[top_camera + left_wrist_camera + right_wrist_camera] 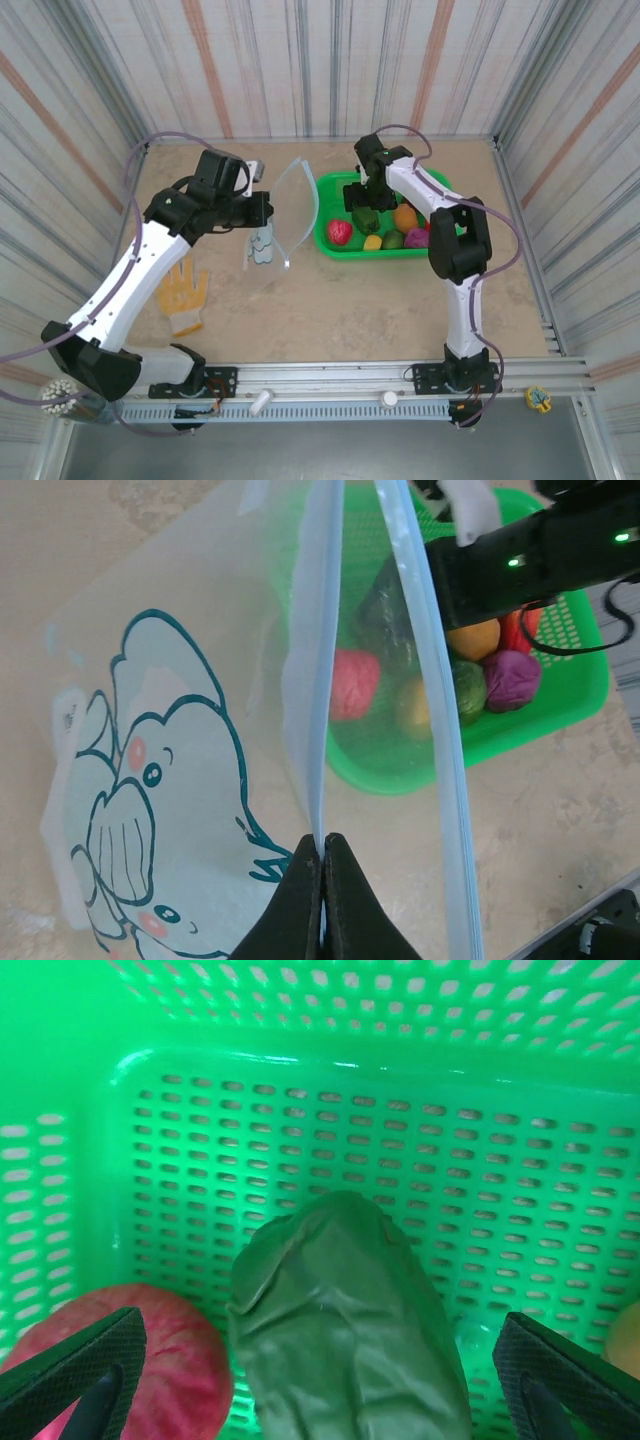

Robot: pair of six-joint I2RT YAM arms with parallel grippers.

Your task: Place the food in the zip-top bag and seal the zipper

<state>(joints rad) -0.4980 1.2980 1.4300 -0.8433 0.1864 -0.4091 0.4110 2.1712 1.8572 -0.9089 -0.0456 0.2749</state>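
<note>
Your left hand was clamped on the bag rim beside the basket, and your right hand was spread wide over a green veggie. All the food sat in the basket, so nothing was bagged and the zipper was unsealed.

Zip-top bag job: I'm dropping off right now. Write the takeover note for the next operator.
Left gripper: shut on the zipper strip, holding the zip-top bag up with its mouth open.
Right gripper: open, one finger on either side of a dark green vegetable in the green basket, not gripping it.
Food: red, orange, yellow, green and purple pieces lie in the basket; none visible in the bag.
Done: bag held open.
Left: load every piece, then seal the zipper.
</note>
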